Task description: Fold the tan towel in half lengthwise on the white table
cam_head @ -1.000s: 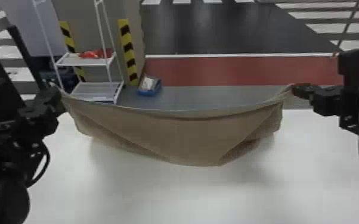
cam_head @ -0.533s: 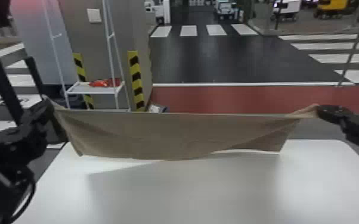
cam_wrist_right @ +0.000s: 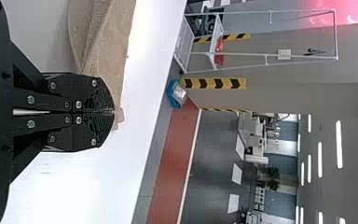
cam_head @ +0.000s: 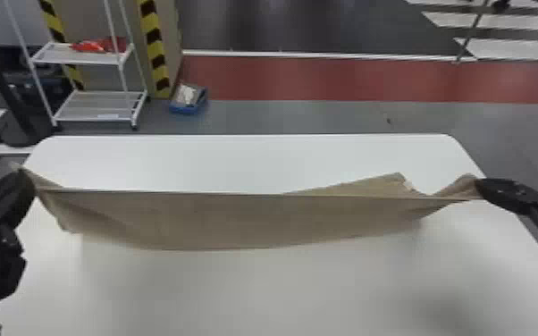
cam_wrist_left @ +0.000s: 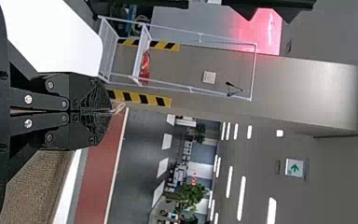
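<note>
Left pincer (cam_wrist_left: 109,111): fingers together, clamped on one end of the tan towel (cam_head: 237,219). Right pincer (cam_wrist_right: 112,112): likewise clamped on the opposite end. Towel is spread between them above the white worktop (cam_head: 281,295), upper edge nearly straight; contact with the surface cannot be confirmed. Purpose, as judged: the wide grip keeps that edge taut for an even lengthwise fold; the loose flap (cam_head: 371,184) towards the right end risks a crease. Beyond: blue bin (cam_head: 184,110) containing a pale item (cam_head: 186,94); white rack (cam_head: 73,56), red item (cam_head: 88,46) on its upper shelf.

Shelf (cam_head: 75,54) — red floor strip (cam_head: 326,77) beyond.
</note>
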### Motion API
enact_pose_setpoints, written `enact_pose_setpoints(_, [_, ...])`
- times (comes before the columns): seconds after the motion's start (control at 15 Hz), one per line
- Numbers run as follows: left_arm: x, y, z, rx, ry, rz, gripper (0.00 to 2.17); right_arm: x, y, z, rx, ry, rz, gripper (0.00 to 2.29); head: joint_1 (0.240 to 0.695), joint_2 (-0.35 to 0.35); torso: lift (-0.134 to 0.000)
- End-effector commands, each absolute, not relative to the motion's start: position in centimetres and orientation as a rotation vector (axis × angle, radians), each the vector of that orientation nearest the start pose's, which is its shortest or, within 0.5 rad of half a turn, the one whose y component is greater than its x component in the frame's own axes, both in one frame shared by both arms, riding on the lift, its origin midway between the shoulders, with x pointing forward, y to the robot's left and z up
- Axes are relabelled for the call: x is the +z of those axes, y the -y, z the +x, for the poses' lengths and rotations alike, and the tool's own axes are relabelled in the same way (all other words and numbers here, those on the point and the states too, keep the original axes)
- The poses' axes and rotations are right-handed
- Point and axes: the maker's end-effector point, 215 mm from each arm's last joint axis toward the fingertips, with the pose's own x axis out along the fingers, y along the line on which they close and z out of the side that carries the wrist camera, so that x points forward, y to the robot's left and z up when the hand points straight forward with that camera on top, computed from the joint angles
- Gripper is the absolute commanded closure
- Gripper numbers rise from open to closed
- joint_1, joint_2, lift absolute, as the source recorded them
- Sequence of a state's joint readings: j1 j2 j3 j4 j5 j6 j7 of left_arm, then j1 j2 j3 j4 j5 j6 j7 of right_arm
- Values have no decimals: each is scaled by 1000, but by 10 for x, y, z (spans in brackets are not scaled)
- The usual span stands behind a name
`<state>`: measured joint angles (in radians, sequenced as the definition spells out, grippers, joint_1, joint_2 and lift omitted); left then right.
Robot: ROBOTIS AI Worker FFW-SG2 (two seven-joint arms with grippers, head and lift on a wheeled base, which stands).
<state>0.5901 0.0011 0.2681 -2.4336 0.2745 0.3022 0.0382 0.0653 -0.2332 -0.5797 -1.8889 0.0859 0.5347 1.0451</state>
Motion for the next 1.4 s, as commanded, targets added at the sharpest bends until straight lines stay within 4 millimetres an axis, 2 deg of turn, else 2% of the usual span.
enact_pose_setpoints(0.0, [-256,-321,414,176,-49,-85,1629,-319,463,433,383,-330,-94,1328,695,-91,-123])
enact_pose_setpoints(0.07, [-259,-315,415,190,-86,-42,1629,-314,469,424,389,-318,-84,1328,695,-116,-123])
enact_pose_setpoints(0.13, [-256,-313,418,219,-92,33,1629,-314,468,426,391,-321,-83,1328,695,-143,-123])
enact_pose_setpoints(0.2, [-258,-308,422,241,-111,87,1629,-322,459,431,402,-342,-85,1328,695,-165,-123])
enact_pose_setpoints(0.33, [-290,-285,426,228,-234,119,1629,-330,436,444,428,-355,-85,1328,695,-192,-123])
enact_pose_setpoints(0.47, [-348,-264,411,228,-453,150,1629,-340,432,444,412,-369,-69,1328,695,-192,-123])
enact_pose_setpoints(0.6, [-372,-249,402,210,-560,189,1629,-343,438,447,379,-373,-75,1328,695,-201,-123])
enact_pose_setpoints(0.67, [-378,-246,401,208,-593,202,1629,-343,441,449,360,-367,-80,1328,695,-213,-123])
enact_pose_setpoints(0.87, [-365,-253,410,258,-570,241,1629,-333,463,457,269,-332,-100,1328,695,-258,-123])
enact_pose_setpoints(1.0, [-349,-272,415,332,-533,260,1629,-319,481,462,214,-288,-97,1328,695,-265,-123])
enact_pose_setpoints(1.13, [-325,-281,432,361,-459,246,1632,-301,489,460,204,-231,-58,1328,695,-262,-123])
enact_pose_setpoints(1.2, [-309,-280,455,351,-384,223,1629,-295,493,463,196,-218,-56,1328,695,-260,-123])
enact_pose_setpoints(1.33, [-272,-279,520,318,-206,188,1629,-288,493,479,189,-206,-41,1328,695,-257,-123])
